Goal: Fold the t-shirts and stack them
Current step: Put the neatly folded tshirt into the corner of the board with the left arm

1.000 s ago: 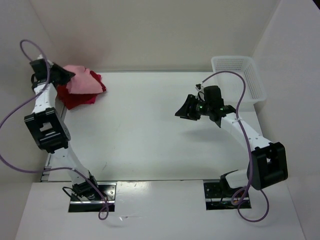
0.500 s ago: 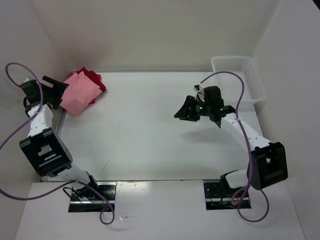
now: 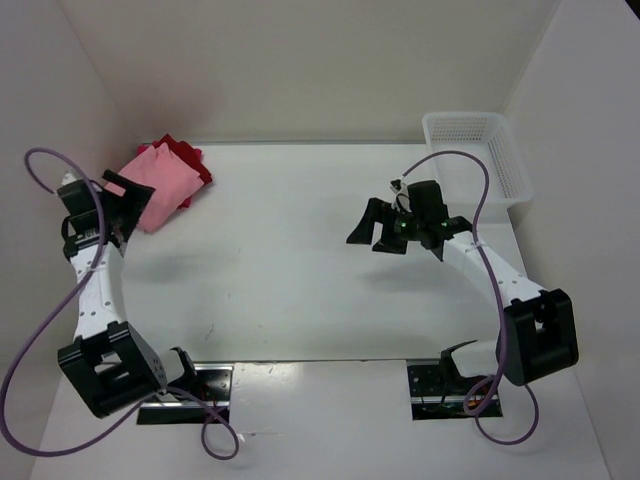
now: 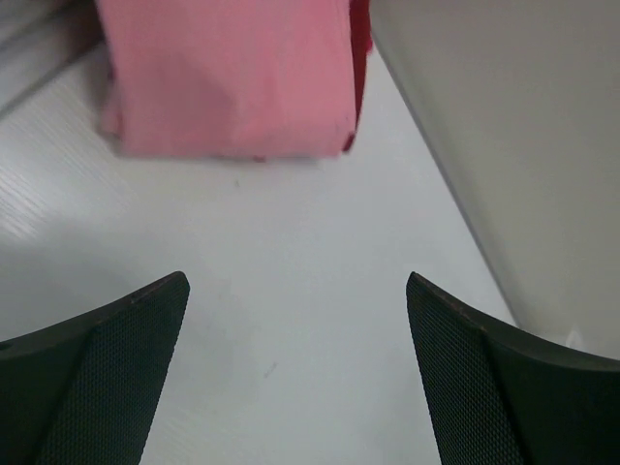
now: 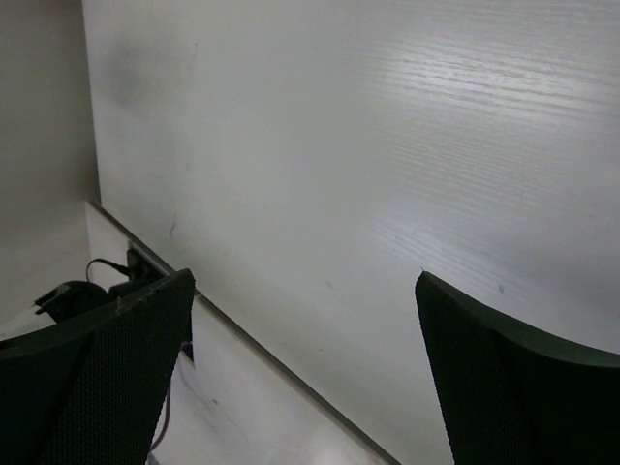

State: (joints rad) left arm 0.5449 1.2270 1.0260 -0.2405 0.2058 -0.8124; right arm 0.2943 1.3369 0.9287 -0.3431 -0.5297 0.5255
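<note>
You see three shirts by colour in the one pile on the one worktop (image 3: pixel 280 260): one light pink shirt (image 3: pixel 155 188), one dark red shirt (image 3: pixel 186 156) and one bright pinkish-red shirt, and you cannot tell whether another lies hidden under them. You have one white mesh basket (image 3: pixel 516 168). You also have two arms, the left arm (image 3: pixel 95 290) and the right arm (image 3: pixel 490 270), with one pincer each, the left pincer (image 3: pixel 135 208) and the right pincer (image 3: pixel 372 235), plus two purple cables (image 3: pixel 452 154).
</note>
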